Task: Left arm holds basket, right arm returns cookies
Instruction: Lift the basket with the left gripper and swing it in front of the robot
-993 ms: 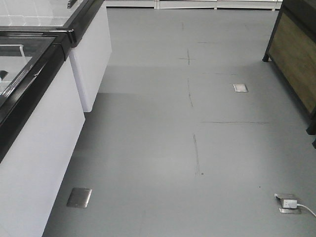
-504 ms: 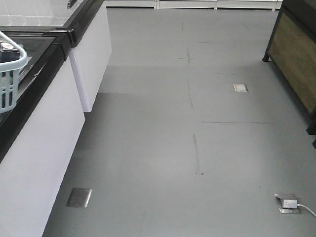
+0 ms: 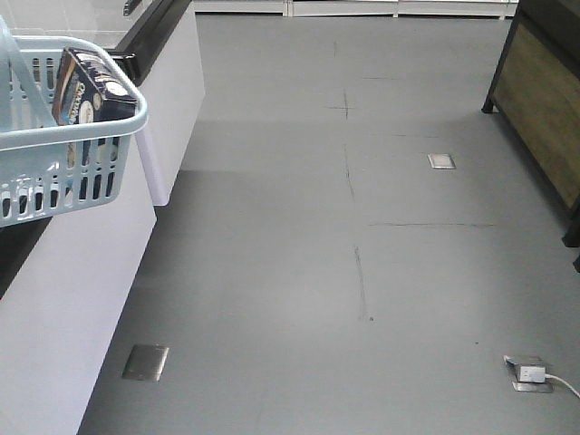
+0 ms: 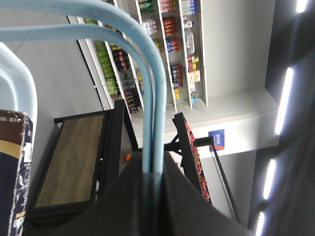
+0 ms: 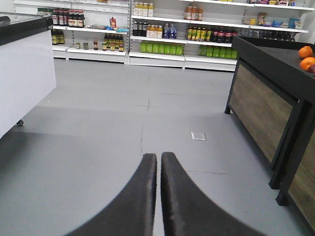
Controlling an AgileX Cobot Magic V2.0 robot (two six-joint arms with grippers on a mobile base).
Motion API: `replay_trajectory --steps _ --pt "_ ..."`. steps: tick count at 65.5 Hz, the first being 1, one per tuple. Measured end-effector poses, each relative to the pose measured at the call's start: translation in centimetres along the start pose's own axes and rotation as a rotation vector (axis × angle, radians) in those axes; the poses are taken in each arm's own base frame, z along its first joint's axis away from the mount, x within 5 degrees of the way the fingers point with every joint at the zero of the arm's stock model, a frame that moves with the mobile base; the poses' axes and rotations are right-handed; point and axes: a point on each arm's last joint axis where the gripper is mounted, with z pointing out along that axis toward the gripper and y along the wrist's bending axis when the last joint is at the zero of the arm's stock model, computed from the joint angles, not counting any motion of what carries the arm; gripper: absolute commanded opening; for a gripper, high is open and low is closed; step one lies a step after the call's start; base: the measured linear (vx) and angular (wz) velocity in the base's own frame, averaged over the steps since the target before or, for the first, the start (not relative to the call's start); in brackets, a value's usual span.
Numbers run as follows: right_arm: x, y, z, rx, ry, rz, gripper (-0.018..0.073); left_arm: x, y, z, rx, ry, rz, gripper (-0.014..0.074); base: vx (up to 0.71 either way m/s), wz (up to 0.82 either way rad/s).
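Note:
The light blue basket [image 3: 63,159] hangs in the air at the upper left of the front view, beside the white counter. The dark navy cookies box [image 3: 86,86] stands tilted inside it, its top above the rim. In the left wrist view my left gripper [image 4: 153,169] is shut on the basket's two blue hoop handles [image 4: 152,98], and an edge of the cookies [image 4: 15,167] shows at the left. My right gripper [image 5: 158,160] points over the grey floor, shut with nothing between its fingers.
A white counter with a black rim [image 3: 100,245] runs along the left. A black and wood display stand [image 3: 544,118] is on the right, with oranges [image 5: 306,56] on top. Stocked shelves [image 5: 147,32] line the far wall. Floor sockets [image 3: 528,372] sit in the grey floor.
The basket with the cookies has swung in from the left edge, further right and higher, over the last second. Nothing else moved.

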Motion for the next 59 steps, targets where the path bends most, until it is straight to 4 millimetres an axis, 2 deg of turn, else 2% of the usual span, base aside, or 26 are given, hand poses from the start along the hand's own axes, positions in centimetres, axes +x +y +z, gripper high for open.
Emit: replay_trajectory --steps 25,59 --pt "0.0 0.0 0.0 0.0 0.0 0.0 -0.0006 6.9 -1.1 2.3 0.03 0.187 0.029 -0.0006 0.0 0.0" --pt "0.0 0.0 0.0 0.0 0.0 0.0 -0.0006 15.4 -2.3 3.3 0.045 0.334 0.048 -0.0004 0.0 0.0"
